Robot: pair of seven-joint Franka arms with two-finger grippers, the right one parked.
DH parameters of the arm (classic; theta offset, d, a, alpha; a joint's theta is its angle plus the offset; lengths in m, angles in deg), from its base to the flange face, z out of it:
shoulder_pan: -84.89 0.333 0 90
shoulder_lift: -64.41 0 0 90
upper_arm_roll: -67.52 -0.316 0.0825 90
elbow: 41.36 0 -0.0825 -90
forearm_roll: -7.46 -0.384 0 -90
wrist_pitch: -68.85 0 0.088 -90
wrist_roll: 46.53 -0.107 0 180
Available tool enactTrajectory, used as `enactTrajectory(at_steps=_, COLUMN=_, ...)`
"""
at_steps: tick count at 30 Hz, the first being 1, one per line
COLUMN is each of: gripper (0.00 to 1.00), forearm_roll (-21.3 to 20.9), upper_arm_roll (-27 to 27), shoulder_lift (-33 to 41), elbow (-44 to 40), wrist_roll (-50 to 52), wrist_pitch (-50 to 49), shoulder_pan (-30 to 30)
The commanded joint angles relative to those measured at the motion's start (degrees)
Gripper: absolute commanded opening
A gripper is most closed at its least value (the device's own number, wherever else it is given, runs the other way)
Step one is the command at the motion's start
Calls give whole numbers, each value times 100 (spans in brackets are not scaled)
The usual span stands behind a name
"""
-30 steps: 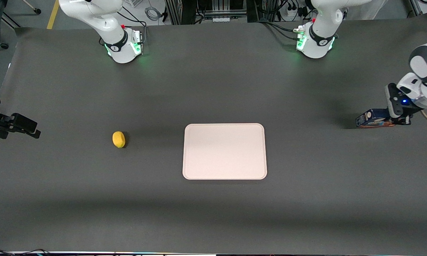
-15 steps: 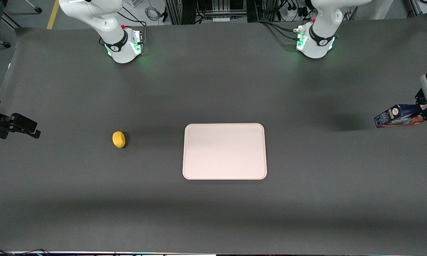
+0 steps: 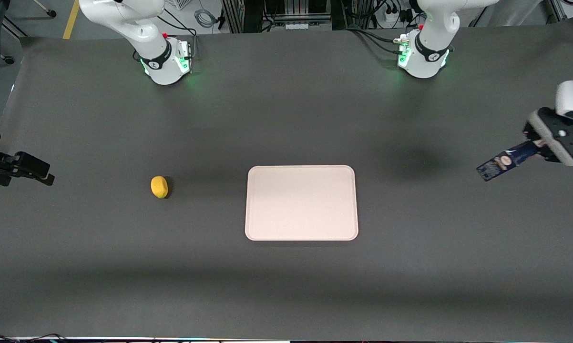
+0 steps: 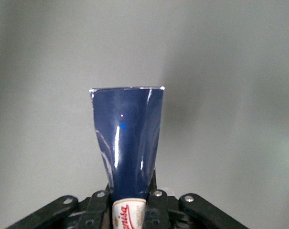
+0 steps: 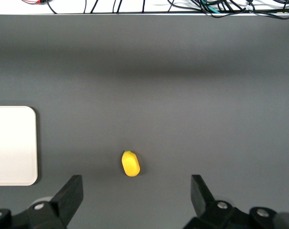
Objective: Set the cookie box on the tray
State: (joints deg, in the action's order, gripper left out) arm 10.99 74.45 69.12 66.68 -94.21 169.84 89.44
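Observation:
The cookie box (image 3: 504,163), a long dark-blue carton with a white oval logo, hangs in the air near the working arm's end of the table, tilted with its free end lower. My gripper (image 3: 536,145) is shut on its upper end. In the left wrist view the box (image 4: 127,138) sticks out from between the black fingers (image 4: 158,205) of the gripper (image 4: 130,202), with grey table under it. The pale pinkish tray (image 3: 301,202) lies flat at the table's middle, well apart from the box, with nothing on it; its corner (image 5: 13,145) shows in the right wrist view.
A small yellow rounded object (image 3: 159,186) lies on the grey mat beside the tray, toward the parked arm's end, and shows in the right wrist view (image 5: 130,163). The two arm bases (image 3: 422,57) stand along the edge farthest from the front camera.
The box went from resting on the mat to hanging in the shut gripper. It swung toward the table's end, then back toward the tray, and now tilts more steeply.

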Motion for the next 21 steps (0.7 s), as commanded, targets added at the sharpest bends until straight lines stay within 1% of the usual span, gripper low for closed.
enactTrajectory(at_steps=1, gripper=26, forearm_roll=17, upper_arm_roll=765, shoulder_lift=118, elbow=-160, wrist_roll=2347, wrist_pitch=-238, shoulder_pan=-69)
enactTrajectory(at_steps=4, gripper=26, forearm_roll=25, upper_arm_roll=1213, shoulder_lift=83, elbow=-239, wrist_roll=3508, wrist_pitch=-291, shoulder_pan=-104)
enactTrajectory(at_steps=6, gripper=26, forearm_roll=104, upper_arm_roll=1468, shoulder_lift=74, elbow=-248, wrist_roll=4150, wrist_pitch=-282, shoulder_pan=-139)
enactTrajectory(at_steps=11, gripper=26, forearm_roll=570, upper_arm_roll=2048, shoulder_lift=-40, elbow=-248, wrist_roll=5338, wrist_pitch=-142, shoulder_pan=-174)
enactTrajectory(at_steps=16, gripper=26, forearm_roll=605, upper_arm_roll=2663, shoulder_lift=-417, elbow=-240, wrist_roll=6542, wrist_pitch=376, shoulder_pan=-209)
enactTrajectory(at_steps=18, gripper=26, forearm_roll=509, upper_arm_roll=2840, shoulder_lift=-593, elbow=-240, wrist_roll=6727, wrist_pitch=657, shoulder_pan=-244)
enactTrajectory(at_steps=21, gripper=26, forearm_roll=412, upper_arm_roll=2937, shoulder_lift=-953, elbow=-231, wrist_roll=6999, wrist_pitch=1079, shoulder_pan=-271)
